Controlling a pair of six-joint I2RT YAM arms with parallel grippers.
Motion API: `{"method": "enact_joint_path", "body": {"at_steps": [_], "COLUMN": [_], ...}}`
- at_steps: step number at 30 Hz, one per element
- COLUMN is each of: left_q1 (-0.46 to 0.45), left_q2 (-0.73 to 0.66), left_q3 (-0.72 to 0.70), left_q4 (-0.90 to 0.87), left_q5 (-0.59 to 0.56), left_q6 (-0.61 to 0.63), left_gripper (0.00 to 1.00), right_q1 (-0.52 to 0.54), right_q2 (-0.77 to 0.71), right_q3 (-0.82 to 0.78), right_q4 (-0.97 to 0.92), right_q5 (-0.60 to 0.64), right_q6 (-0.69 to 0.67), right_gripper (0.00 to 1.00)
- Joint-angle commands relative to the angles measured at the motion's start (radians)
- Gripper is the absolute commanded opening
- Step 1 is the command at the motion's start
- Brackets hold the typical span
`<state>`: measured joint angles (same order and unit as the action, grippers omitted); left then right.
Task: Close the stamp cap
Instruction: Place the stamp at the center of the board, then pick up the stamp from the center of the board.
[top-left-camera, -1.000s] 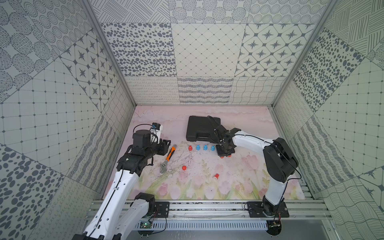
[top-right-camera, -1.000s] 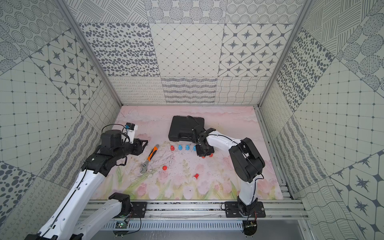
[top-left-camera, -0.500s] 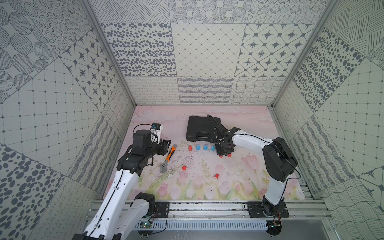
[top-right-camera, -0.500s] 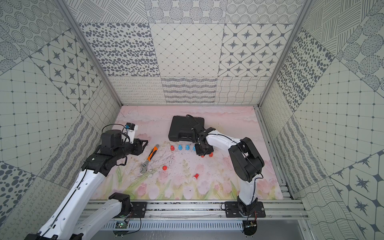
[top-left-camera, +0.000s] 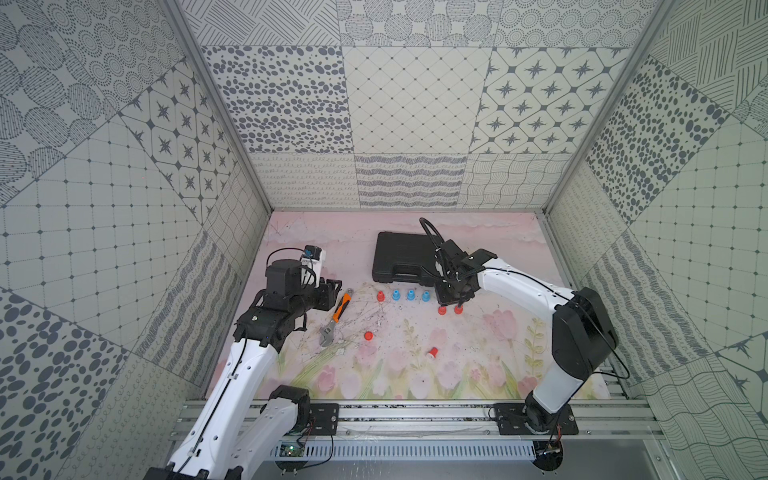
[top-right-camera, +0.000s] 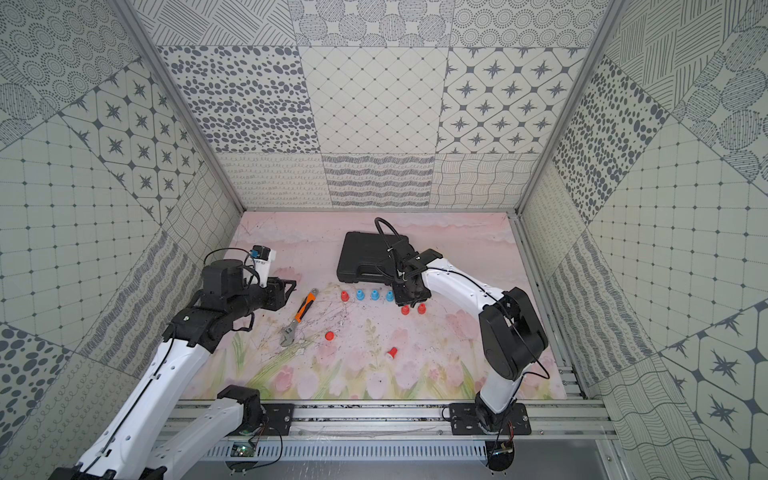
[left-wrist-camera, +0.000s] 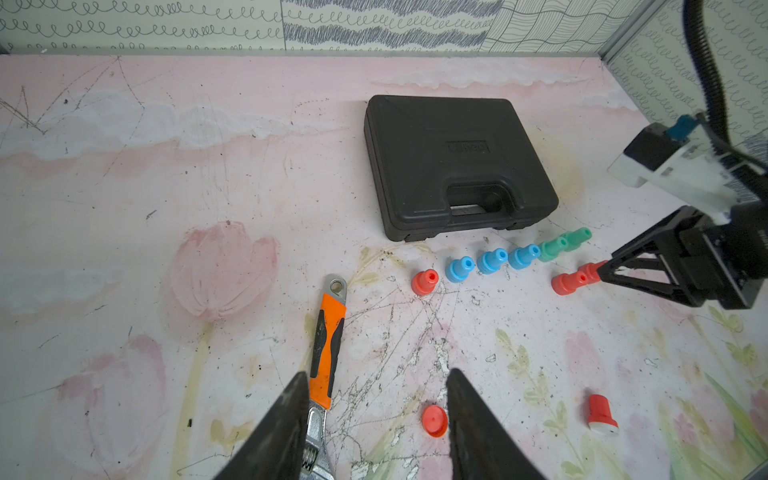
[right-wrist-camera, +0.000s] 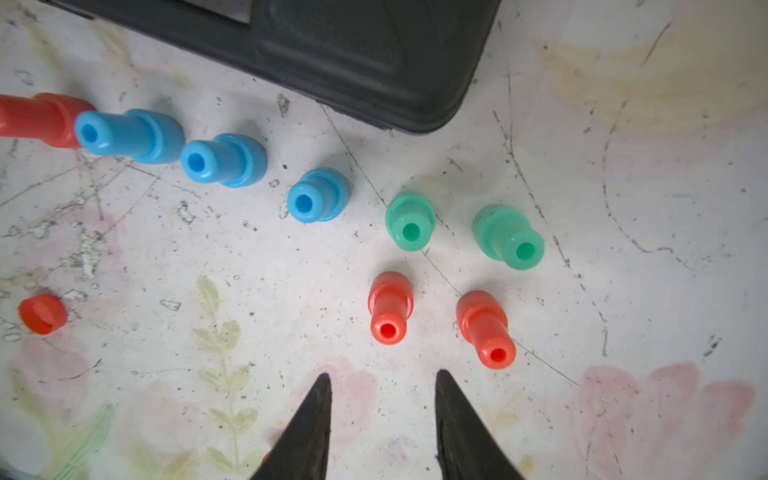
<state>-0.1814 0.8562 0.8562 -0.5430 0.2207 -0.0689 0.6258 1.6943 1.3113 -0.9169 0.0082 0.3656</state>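
Note:
A loose red stamp cap (top-left-camera: 368, 336) (left-wrist-camera: 434, 420) (right-wrist-camera: 42, 314) lies on the mat. To its right a red stamp (top-left-camera: 433, 352) (left-wrist-camera: 600, 411) lies on its side, white face showing. My right gripper (top-left-camera: 451, 301) (top-right-camera: 411, 300) (right-wrist-camera: 383, 374) hovers open and empty just above two upright red stamps (right-wrist-camera: 390, 307), (right-wrist-camera: 484, 328). My left gripper (top-left-camera: 332, 291) (top-right-camera: 289, 291) (left-wrist-camera: 377, 372) is open and empty, held above the mat at the left, with the cap showing beside one fingertip (left-wrist-camera: 455, 382) in the left wrist view.
A closed black case (top-left-camera: 401, 257) lies at the back. In front of it stand a red stamp (top-left-camera: 380, 296), three blue stamps (top-left-camera: 410, 295) and two green ones (right-wrist-camera: 411, 222). An orange-handled wrench (top-left-camera: 338, 311) lies near the left gripper.
My right gripper has gone from shut to open over the pair of upright red stamps and risen a little. The left arm has stayed still.

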Motion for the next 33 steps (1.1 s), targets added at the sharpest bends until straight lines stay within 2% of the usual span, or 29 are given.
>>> {"method": "enact_joint_path", "body": {"at_steps": [1, 6, 11, 15, 18, 25, 33], "left_q1": [0.004, 0.005, 0.004, 0.005, 0.004, 0.004, 0.004], "left_q2": [-0.003, -0.004, -0.007, -0.006, -0.007, -0.012, -0.008], "left_q3": [0.002, 0.003, 0.002, 0.004, 0.004, 0.001, 0.002], "left_q4": [0.001, 0.0, 0.002, 0.002, 0.002, 0.003, 0.005], "left_q5": [-0.003, -0.002, -0.002, 0.005, 0.009, 0.008, 0.012], "left_q6": [0.017, 0.015, 0.014, 0.014, 0.014, 0.012, 0.013], "left_gripper": [0.53, 0.54, 0.54, 0.54, 0.54, 0.54, 0.54], "right_q1": [0.004, 0.03, 0.098, 0.187, 0.251, 0.326, 0.335], "right_q2": [-0.061, -0.134, -0.225, -0.215, -0.179, -0.074, -0.046], "right_q3": [0.011, -0.065, -0.216, -0.264, -0.295, -0.311, -0.337], "right_q4": [-0.044, -0.058, 0.056, 0.047, 0.061, 0.113, 0.161], "right_q5": [-0.055, -0.08, -0.041, 0.013, 0.011, -0.013, -0.008], "right_q6": [0.02, 0.242, 0.596, 0.862, 1.009, 1.167, 1.206], "right_gripper": [0.41, 0.41, 0.4, 0.4, 0.38, 0.37, 0.37]}}
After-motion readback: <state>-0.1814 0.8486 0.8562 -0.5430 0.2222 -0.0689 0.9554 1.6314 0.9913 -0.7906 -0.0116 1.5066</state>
